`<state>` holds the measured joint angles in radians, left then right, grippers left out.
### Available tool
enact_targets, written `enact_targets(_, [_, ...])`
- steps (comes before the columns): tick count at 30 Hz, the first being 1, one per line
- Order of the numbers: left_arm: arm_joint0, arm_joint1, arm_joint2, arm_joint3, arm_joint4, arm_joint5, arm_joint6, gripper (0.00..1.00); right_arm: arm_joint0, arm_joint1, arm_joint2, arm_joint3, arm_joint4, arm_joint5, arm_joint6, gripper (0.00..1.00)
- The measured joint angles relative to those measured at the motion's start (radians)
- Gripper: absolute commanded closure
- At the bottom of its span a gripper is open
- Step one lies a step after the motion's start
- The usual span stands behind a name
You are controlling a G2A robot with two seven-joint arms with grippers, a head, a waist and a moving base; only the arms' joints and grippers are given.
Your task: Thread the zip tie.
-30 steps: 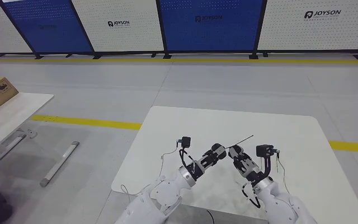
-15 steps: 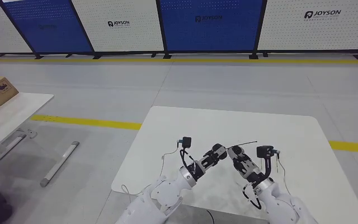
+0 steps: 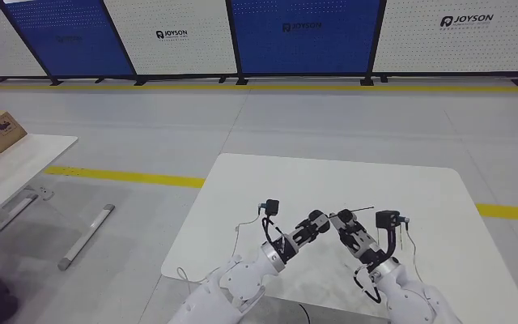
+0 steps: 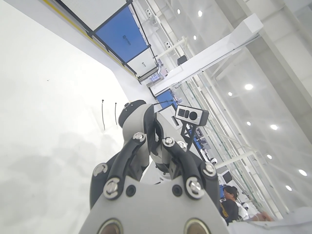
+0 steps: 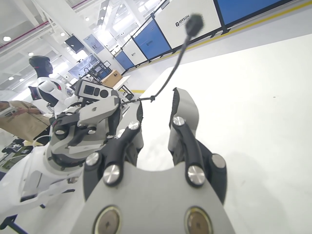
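A thin black zip tie (image 3: 356, 212) is held above the front of the white table (image 3: 324, 174). My left gripper (image 3: 318, 220) is shut on one end of it; the left wrist view shows the closed left gripper (image 4: 151, 115) with the zip tie (image 4: 164, 101) poking out past it. My right gripper (image 3: 344, 217) faces the left one, almost touching. In the right wrist view the right gripper (image 5: 157, 105) is open and holds nothing. There the zip tie (image 5: 170, 74) runs from the left gripper (image 5: 117, 109) past one right fingertip (image 5: 139, 113) to its blurred far end.
Two spare black zip ties (image 4: 103, 115) (image 4: 115, 114) lie side by side flat on the table beyond the grippers. The table's far half is bare white surface. Blue and white partition panels (image 3: 307, 32) stand across the floor behind.
The zip tie's free end has swung lower and to the right, so it lies flatter. Both grippers have shifted slightly right and stay close together.
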<state>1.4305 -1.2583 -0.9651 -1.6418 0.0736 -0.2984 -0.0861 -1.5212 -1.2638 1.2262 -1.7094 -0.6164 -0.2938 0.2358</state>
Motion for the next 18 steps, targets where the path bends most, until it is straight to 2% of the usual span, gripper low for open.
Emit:
enact_targets(2, [0.0,0.0,0.001,0.0,0.002,0.001,0.0,1.0,0.0,0.0,0.0,0.0,0.0,-0.001,-0.001,0.82])
enact_targets(5, [0.0,0.0,0.001,0.0,0.005,0.003,0.0,1.0,-0.001,0.001,-0.001,-0.001,0.001,-0.002,-0.004,0.98])
enact_targets(6, [0.0,0.0,0.001,-0.001,0.006,0.003,0.0,1.0,-0.001,0.001,-0.001,-0.002,0.001,-0.002,-0.005,1.0])
enact_targets(18, [0.003,0.0,-0.001,-0.005,0.012,0.003,0.005,1.0,-0.008,0.005,-0.001,-0.007,-0.009,0.0,-0.011,1.0])
